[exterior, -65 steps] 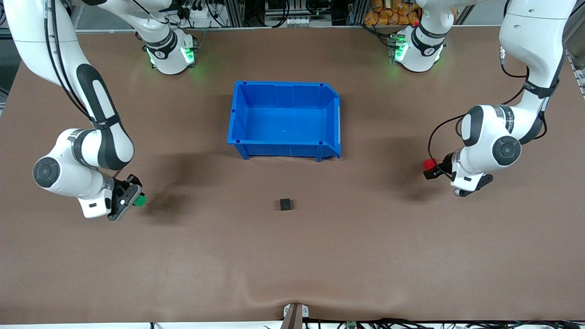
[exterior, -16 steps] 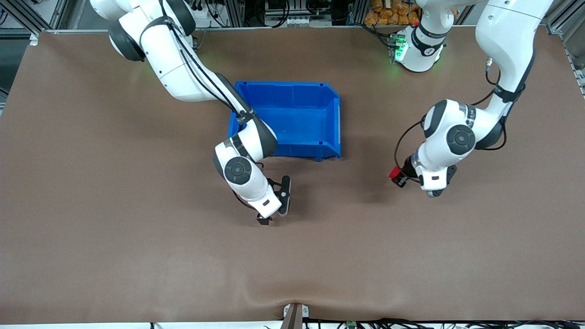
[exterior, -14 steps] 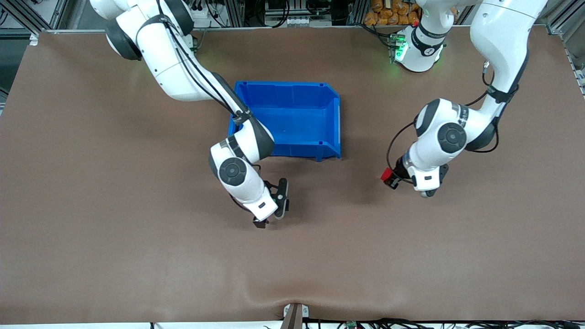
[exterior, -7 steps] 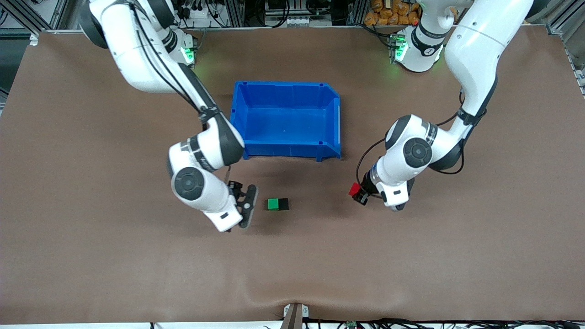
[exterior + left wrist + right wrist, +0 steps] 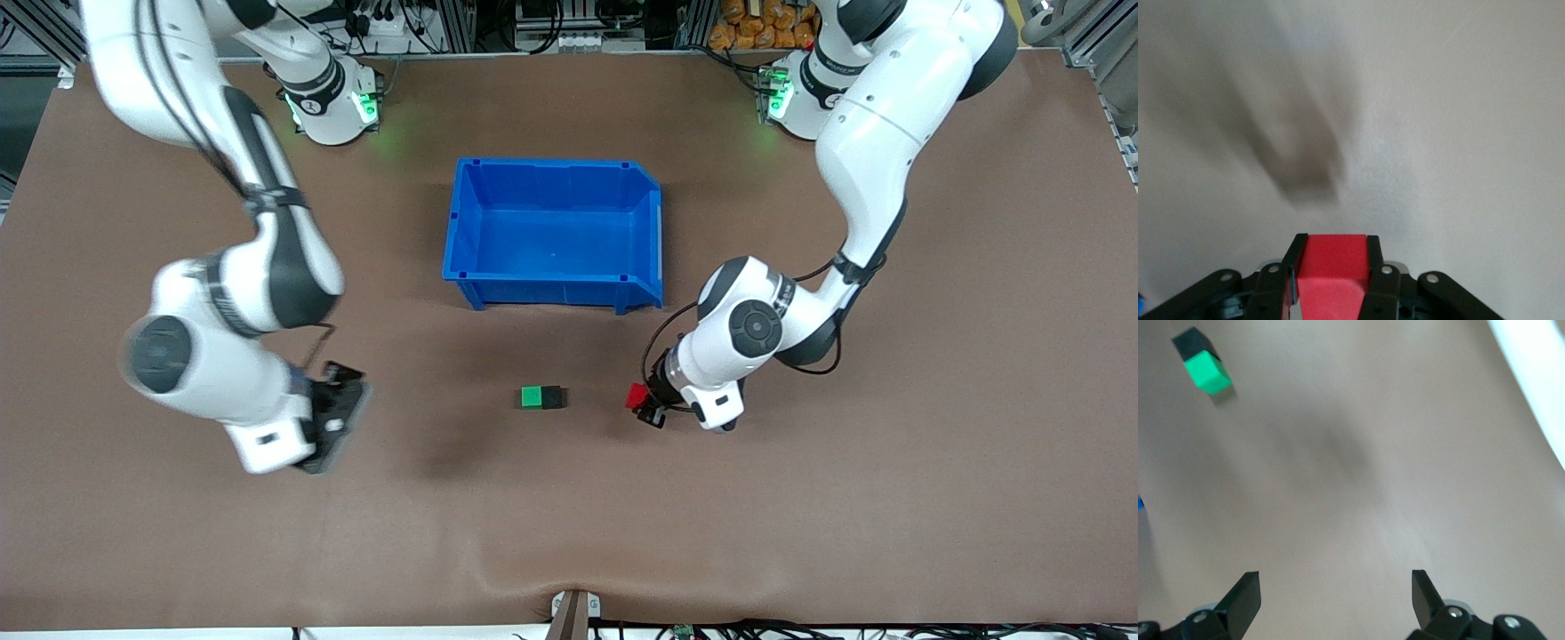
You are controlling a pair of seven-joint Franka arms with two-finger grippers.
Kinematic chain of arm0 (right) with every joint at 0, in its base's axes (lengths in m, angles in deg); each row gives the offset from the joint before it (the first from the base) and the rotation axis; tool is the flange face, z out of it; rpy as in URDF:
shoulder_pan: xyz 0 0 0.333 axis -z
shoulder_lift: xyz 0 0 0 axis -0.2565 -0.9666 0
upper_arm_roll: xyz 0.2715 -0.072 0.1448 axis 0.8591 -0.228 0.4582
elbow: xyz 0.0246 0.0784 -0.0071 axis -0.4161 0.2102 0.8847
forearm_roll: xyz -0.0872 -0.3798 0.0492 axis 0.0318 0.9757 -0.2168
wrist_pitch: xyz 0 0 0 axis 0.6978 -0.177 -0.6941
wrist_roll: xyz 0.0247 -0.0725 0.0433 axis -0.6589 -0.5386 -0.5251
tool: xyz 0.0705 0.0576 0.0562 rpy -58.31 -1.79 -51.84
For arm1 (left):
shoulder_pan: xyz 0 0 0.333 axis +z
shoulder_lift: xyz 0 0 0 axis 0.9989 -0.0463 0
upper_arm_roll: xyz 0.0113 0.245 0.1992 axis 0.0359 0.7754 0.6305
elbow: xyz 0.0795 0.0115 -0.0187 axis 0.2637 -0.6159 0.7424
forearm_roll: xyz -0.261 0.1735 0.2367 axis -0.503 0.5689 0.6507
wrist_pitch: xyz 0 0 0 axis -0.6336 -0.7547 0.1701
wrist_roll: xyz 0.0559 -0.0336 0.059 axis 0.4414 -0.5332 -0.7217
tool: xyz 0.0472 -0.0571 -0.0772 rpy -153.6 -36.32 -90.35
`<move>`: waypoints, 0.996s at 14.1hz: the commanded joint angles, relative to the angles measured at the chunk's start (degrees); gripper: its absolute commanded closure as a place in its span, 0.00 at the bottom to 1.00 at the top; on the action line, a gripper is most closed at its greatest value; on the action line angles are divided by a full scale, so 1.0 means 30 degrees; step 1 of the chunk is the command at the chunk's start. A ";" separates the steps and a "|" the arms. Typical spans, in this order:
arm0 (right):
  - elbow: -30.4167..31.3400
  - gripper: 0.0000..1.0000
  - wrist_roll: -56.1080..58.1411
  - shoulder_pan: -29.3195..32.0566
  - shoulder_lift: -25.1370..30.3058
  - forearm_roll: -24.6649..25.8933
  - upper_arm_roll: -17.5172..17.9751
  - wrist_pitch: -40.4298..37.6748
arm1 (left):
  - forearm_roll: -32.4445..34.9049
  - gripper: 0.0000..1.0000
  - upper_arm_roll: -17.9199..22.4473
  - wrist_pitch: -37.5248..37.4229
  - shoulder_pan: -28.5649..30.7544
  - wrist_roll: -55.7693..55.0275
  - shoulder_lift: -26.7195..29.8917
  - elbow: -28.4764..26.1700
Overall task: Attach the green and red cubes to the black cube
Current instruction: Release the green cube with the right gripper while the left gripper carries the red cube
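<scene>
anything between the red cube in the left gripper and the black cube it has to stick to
Nothing visible. The left gripper holds the red cube toward the left arm's end from the black cube, with only bare table between them. The green cube sits against the black cube's face toward the right arm's end.

Small bright green solid cube (image 5: 532,396) sits flat on the brown tabletop, pressed flush against the small matte black cube (image 5: 552,397), which lies on its side toward the left arm's end. Small bright red cube (image 5: 637,395) is pinched between black fingers, up off the table, near the black cube but apart from it.
</scene>
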 commanded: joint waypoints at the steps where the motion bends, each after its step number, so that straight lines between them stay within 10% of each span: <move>1: 0.1340 0.00 -0.2710 0.1099 0.2549 -0.0017 0.0395 -0.1569 | -0.0210 1.00 0.0119 -0.0204 -0.0703 -0.1916 -0.1364 0.2077; 8: 0.0874 0.00 -0.5332 0.4753 0.5278 0.0657 0.0569 -0.5059 | -0.0269 1.00 0.0118 0.0207 -0.1642 -0.5374 -0.2126 0.2167; 14: 0.0987 0.00 -0.6110 0.4501 0.7150 0.0804 -0.1858 -0.8453 | -0.0269 1.00 0.0556 0.2048 -0.2929 -0.7428 -0.2947 0.2928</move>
